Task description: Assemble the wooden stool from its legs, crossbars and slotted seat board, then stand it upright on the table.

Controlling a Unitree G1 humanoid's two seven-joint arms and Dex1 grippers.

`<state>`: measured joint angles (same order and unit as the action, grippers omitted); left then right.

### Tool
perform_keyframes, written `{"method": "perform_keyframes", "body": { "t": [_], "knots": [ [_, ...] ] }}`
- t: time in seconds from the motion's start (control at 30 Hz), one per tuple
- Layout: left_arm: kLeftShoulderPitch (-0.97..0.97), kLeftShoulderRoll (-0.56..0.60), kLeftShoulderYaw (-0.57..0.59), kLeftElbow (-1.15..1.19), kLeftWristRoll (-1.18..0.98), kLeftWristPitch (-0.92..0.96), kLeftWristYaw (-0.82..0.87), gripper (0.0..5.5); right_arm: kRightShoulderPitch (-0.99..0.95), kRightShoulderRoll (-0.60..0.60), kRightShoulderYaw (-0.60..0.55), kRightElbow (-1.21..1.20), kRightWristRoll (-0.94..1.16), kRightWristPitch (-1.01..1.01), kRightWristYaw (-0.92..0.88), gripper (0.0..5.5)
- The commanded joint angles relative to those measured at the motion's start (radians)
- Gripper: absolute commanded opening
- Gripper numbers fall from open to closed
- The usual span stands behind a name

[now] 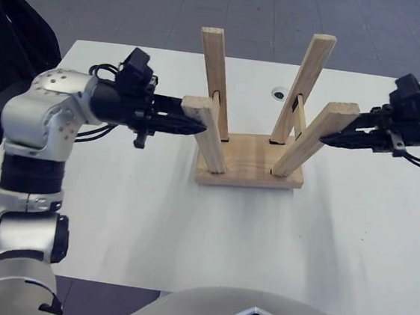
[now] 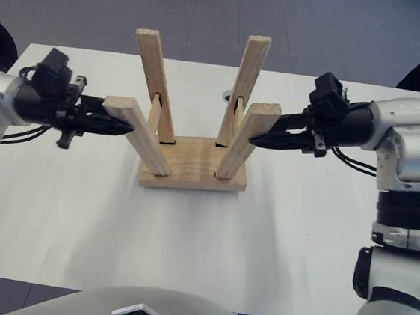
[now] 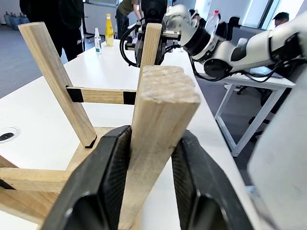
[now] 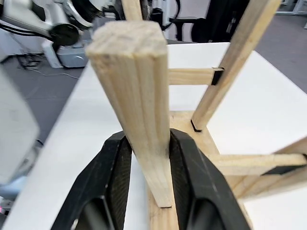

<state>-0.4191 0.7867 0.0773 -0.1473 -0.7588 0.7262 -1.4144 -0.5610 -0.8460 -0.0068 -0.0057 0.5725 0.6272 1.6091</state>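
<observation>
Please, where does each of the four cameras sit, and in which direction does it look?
Left eye view: on the head, facing forward and down at the upturned stool on the table; both arms show.
Right eye view: beside it, same scene, same arms.
Left wrist view: on the left wrist, facing along the left gripper, shut on the near left leg, towards the right arm.
Right wrist view: mirrored, right gripper on the near right leg, left arm beyond.

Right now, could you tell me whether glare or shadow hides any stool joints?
Left eye view: even light, no glare on the table, only soft shadow around the seat board. Left wrist view: the crossbar is evenly lit; its black ends look like marking, not shadow. Right wrist view: the slot under the leg in the right gripper shows plainly.
</observation>
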Motion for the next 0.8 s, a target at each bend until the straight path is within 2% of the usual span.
{"method": "perform_keyframes", "body": {
  "t": [0.03,0.1,0.17,0.23,0.3,0.37,0.4,0.47,0.53,0.67,0.8],
  "knots": [
    [0.175,0.116,0.165,-0.223,-0.252,0.213,0.02,1.22,0.106,-0.14,-0.136,-0.254,0.257,0.234,-0.003,1.04],
    [0.181,0.16,0.242,-0.231,-0.38,0.312,0.047,1.22,0.123,-0.188,-0.159,-0.283,0.349,0.34,0.0,1.03],
    [0.099,0.162,0.238,-0.131,-0.436,0.379,0.091,1.22,0.08,-0.183,-0.113,-0.214,0.358,0.414,-0.026,1.03],
    [-0.01,0.138,0.168,0.027,-0.432,0.459,0.118,1.22,-0.017,-0.128,-0.025,-0.07,0.334,0.503,-0.071,1.03],
    [-0.106,0.071,0.034,0.217,-0.339,0.514,0.147,1.22,-0.142,-0.023,0.094,0.154,0.246,0.569,-0.149,1.02],
    [-0.177,-0.026,-0.096,0.449,-0.207,0.515,0.188,1.22,-0.26,0.109,0.201,0.445,0.108,0.548,-0.24,1.02],
    [-0.205,-0.07,-0.134,0.554,-0.158,0.502,0.197,1.46,-0.315,0.17,0.228,0.587,0.06,0.528,-0.266,1.39],
    [-0.255,-0.127,-0.154,0.705,-0.109,0.495,0.187,1.77,-0.41,0.252,0.238,0.794,0.019,0.501,-0.247,1.79],
    [-0.301,-0.132,-0.131,0.82,-0.076,0.475,0.171,1.97,-0.489,0.29,0.208,0.933,-0.001,0.48,-0.224,2.02],
    [-0.402,-0.118,-0.019,1.068,-0.029,0.419,0.19,1.97,-0.56,0.312,0.135,1.133,-0.058,0.428,-0.236,2.02],
    [-0.407,-0.098,0.039,1.117,-0.013,0.458,0.16,1.97,-0.549,0.303,0.081,1.17,-0.08,0.435,-0.202,2.02]
  ]
}}
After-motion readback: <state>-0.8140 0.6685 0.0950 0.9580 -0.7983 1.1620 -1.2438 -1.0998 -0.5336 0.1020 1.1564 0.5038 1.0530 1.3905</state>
